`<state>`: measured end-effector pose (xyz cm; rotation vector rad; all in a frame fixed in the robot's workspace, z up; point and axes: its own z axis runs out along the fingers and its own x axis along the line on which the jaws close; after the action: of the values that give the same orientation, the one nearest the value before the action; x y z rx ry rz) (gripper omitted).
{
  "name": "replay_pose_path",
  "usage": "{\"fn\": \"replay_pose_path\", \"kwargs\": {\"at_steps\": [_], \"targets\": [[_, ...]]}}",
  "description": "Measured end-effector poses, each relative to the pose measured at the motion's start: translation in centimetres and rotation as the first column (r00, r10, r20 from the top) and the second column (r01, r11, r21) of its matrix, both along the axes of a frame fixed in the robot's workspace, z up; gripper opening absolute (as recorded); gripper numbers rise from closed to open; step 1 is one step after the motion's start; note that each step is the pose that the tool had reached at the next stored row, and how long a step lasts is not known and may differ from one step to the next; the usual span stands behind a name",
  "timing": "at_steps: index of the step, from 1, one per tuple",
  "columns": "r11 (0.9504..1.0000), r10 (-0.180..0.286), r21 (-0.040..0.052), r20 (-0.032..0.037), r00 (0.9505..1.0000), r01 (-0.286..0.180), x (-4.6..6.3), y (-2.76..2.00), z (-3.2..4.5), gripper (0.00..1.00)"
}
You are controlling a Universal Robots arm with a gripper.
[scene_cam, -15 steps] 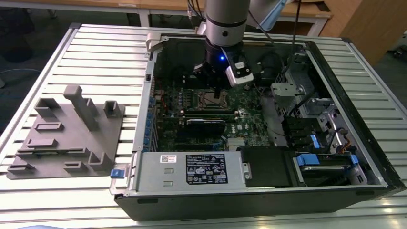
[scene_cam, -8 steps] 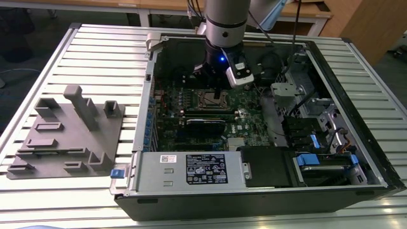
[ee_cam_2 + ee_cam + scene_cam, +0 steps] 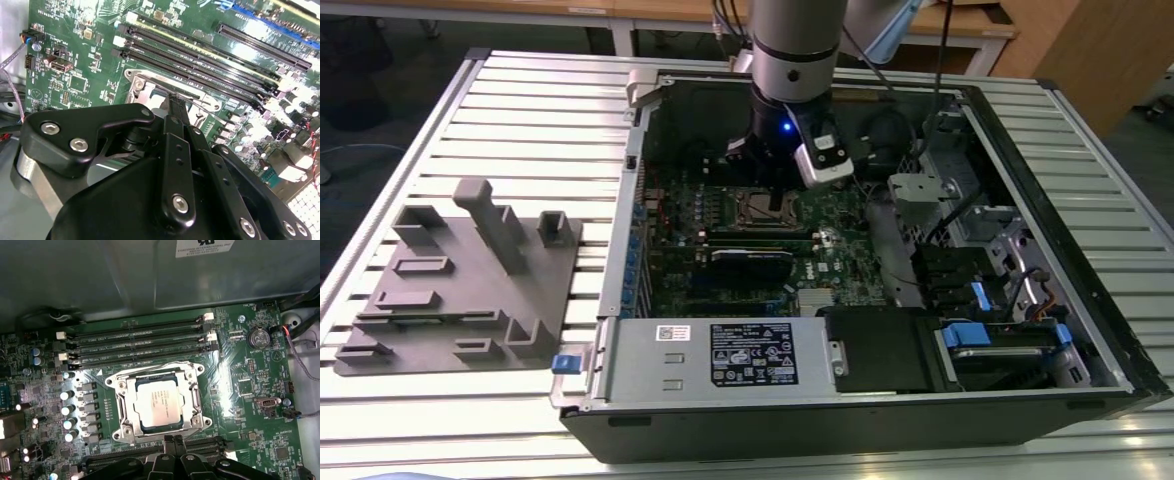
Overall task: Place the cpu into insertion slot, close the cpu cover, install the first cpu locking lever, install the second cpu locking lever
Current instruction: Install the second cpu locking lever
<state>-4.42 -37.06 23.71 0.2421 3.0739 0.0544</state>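
The cpu [image 3: 157, 402] lies flat in the insertion slot [image 3: 114, 386] on the green motherboard, silver top up. The cpu cover [image 3: 193, 399], a silver frame, is down around it. A thin wire lever [image 3: 202, 105] runs along the slot's edge. My gripper [image 3: 173, 439] is shut, its black fingers pressed together with nothing seen between them, and its tip is at the slot's edge. In the second wrist view the gripper [image 3: 175, 97] tip meets the slot's corner [image 3: 142, 85] by that wire. In the exterior view the gripper [image 3: 775, 208] hangs low over the insertion slot [image 3: 747, 214].
Long black memory slots [image 3: 140, 340] run beside the socket. The motherboard sits deep in an open computer case [image 3: 627, 200] with a power supply [image 3: 720, 350] and drive bays [image 3: 981, 335]. A grey fixture [image 3: 467, 270] stands on the slatted table at the exterior view's left.
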Motion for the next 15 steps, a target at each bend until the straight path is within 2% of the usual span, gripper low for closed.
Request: {"fn": "replay_pose_path", "kwargs": {"at_steps": [4, 15], "targets": [[1.0000, 0.000, 0.0001, 0.0001, 1.0000, 0.000, -0.01, -0.38, -0.01, 0.11], [1.0000, 0.000, 0.0001, 0.0000, 1.0000, 0.000, -0.25, -0.46, -0.01, 0.11]]}}
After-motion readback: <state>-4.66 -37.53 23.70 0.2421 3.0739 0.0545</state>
